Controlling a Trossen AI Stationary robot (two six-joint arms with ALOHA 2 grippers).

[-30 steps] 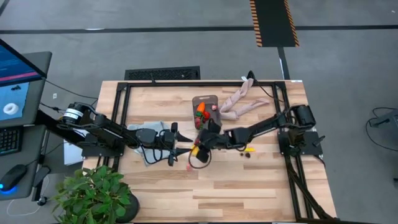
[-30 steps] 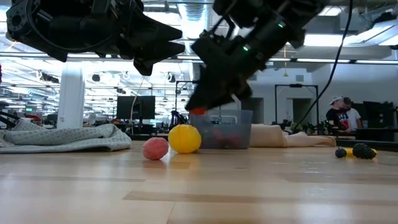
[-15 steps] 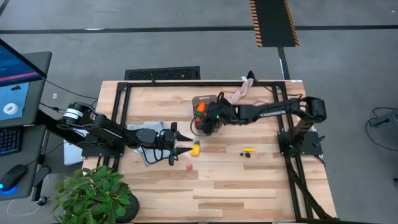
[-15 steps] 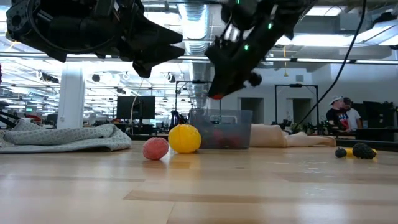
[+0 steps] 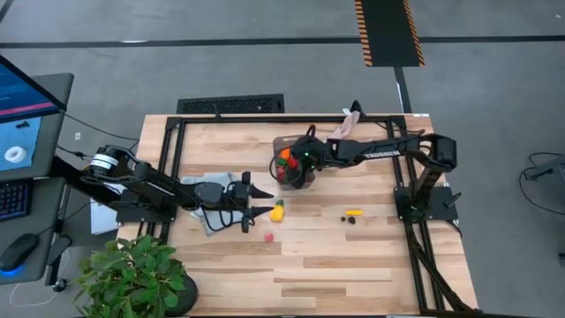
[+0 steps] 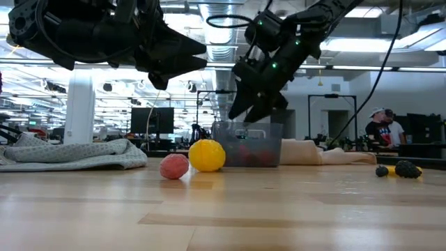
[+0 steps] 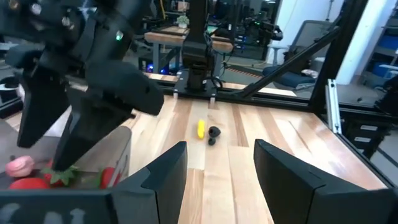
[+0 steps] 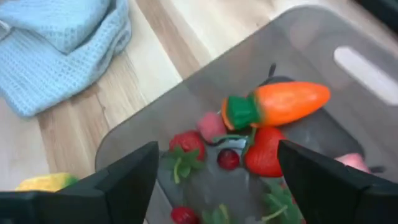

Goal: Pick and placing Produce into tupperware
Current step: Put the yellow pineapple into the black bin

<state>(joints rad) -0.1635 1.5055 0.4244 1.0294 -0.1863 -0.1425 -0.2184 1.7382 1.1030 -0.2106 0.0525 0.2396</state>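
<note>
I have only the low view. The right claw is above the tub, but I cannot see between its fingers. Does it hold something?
Observer: No. In its wrist view the right claw is open and empty.
Operator: What lies inside the tub?
Observer: The tub holds a carrot, strawberries and a red berry.
Operator: And the left claw?
Observer: The left claw is open. Seen from above, its tips are close to the yellow piece with a green top.
</note>
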